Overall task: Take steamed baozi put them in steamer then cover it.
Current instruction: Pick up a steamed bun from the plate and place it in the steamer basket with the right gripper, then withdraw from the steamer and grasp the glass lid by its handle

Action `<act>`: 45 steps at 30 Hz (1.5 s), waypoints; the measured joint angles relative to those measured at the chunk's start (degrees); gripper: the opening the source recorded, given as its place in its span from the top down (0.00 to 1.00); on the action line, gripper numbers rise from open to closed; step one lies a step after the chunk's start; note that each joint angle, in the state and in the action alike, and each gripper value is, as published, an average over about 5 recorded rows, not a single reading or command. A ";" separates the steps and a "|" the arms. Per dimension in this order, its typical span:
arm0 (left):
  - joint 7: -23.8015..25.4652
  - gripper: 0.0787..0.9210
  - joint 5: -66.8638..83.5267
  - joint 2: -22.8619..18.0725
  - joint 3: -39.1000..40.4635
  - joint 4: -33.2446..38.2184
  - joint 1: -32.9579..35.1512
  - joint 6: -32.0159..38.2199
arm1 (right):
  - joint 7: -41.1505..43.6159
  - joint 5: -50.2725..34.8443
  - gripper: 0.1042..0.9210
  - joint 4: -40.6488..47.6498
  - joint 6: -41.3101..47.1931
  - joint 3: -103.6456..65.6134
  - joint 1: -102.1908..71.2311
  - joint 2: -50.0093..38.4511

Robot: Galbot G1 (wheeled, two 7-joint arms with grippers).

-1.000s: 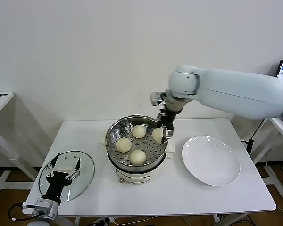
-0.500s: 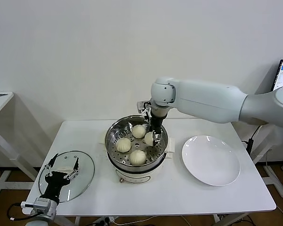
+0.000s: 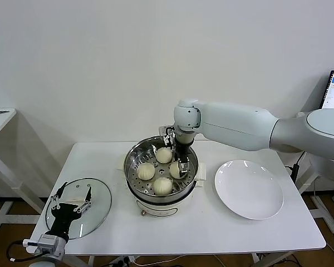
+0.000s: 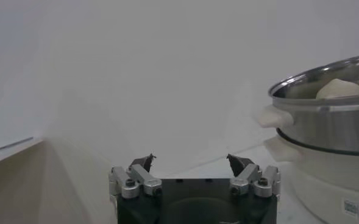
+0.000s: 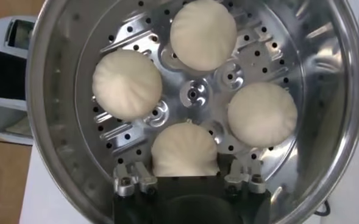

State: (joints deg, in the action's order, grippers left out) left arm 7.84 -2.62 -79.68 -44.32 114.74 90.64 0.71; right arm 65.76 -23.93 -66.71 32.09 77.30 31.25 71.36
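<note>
Steamed baozi (image 5: 185,149): four small cream-white buns, smooth and domed with faint pleats, all lying on the perforated tray inside the steamer (image 3: 134,161), spaced around its centre. They look soft and light, easily dented; a gentle hold across the widest part of the dome would suit them, with little squeeze. The bun nearest the right gripper (image 5: 185,178) sits between its fingers on the tray. The fingers stand spread on either side of it rather than pinching it, so it appears set down and let go.

Steamer: a shiny steel pot on a cream-white electric base with side handles, standing mid-table. It looks rigid and fairly heavy.

Cover (image 3: 97,208): a clear glass lid with a metal rim and a white handle (image 3: 72,194) at its centre, lying flat near the table's front-left corner, well apart from the pot. Glass is slippery and breakable; the handle is the sensible place to take hold. The left gripper (image 3: 71,201) hangs over that handle with its fingers spread, holding nothing.

A white plate (image 3: 249,189) lies to the right of the steamer.
</note>
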 measured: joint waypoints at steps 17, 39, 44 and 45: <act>-1.47 0.12 0.04 -0.47 0.74 1.07 -0.09 -0.55 | -0.28 -4.78 0.12 -8.66 -1.67 -11.55 3.41 -17.18; -3.62 0.12 -0.04 -1.31 1.87 0.77 -1.47 1.82 | -50.02 -19.48 0.12 -34.79 -23.86 -84.16 -63.32 -34.50; -3.58 0.12 -0.23 -1.37 1.90 0.04 -1.94 3.13 | -56.32 -17.80 0.12 -39.35 -30.00 -98.86 -81.42 -26.69; -3.56 0.12 -0.34 -1.37 1.92 -0.12 -2.03 3.39 | -57.24 -17.32 0.12 -40.19 -31.28 -100.91 -84.77 -24.94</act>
State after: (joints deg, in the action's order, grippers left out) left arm 4.28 -2.96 -81.05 -42.40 114.61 88.61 4.10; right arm 8.52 -41.25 -106.90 0.80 -23.61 -53.52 46.42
